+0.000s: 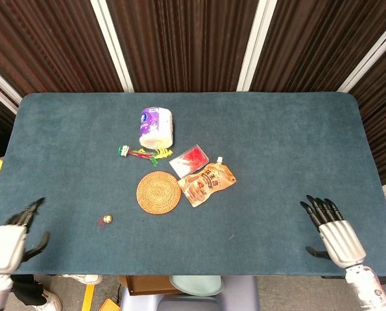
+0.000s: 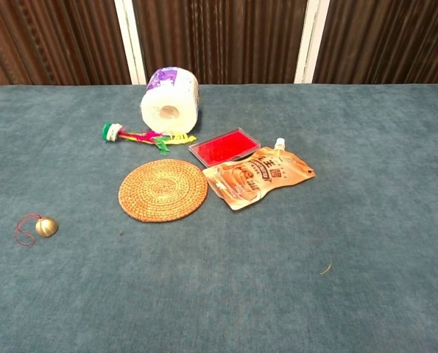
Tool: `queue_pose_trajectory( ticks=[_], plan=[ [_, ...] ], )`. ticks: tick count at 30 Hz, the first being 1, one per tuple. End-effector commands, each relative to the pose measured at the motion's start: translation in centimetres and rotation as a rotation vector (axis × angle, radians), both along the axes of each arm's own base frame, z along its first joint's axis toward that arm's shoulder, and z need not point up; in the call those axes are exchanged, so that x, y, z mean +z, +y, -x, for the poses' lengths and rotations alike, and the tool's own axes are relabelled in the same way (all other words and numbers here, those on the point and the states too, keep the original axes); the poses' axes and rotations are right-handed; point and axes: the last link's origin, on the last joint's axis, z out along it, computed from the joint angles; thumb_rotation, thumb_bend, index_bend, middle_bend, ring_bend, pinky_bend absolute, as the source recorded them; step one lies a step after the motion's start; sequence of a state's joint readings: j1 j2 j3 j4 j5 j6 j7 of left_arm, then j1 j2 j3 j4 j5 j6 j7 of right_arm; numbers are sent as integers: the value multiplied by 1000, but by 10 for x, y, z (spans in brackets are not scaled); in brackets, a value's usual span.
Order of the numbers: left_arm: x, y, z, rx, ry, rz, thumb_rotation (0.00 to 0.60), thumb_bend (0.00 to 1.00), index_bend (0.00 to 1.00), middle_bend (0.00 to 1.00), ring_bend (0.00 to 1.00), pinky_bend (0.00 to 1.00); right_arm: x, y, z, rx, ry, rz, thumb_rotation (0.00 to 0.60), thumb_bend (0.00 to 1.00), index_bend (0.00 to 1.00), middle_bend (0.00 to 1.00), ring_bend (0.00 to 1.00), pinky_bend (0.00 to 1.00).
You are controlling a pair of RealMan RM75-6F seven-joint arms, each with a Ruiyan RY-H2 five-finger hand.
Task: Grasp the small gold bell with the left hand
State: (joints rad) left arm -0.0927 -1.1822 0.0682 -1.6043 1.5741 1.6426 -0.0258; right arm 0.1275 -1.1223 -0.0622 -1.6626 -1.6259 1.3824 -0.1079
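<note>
The small gold bell with a red cord lies alone on the blue table, left of the woven coaster; the chest view shows the bell near its left edge. My left hand is at the table's near left corner, well left of the bell, fingers spread and holding nothing. My right hand hovers at the near right edge, fingers apart and empty. Neither hand appears in the chest view.
A round woven coaster, an orange pouch, a red flat case, a feathered toy and a toilet paper roll sit mid-table. The table's front edge runs near both hands.
</note>
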Motion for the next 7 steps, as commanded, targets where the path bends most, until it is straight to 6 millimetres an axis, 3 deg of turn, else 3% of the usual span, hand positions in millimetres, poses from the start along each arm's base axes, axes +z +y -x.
queue_pose_trajectory(
  ticks=[1, 7],
  plan=[
    [10, -11, 11, 61, 45, 55, 600, 415, 77, 0, 0, 3, -1, 0, -1, -8, 3, 5, 600, 177, 0, 0, 0, 0],
    [4, -6, 11, 82, 86, 101, 600, 413, 73, 0, 0, 0, -2, 1, 0, -7, 14, -2, 600, 177, 0, 0, 0, 0]
  ],
)
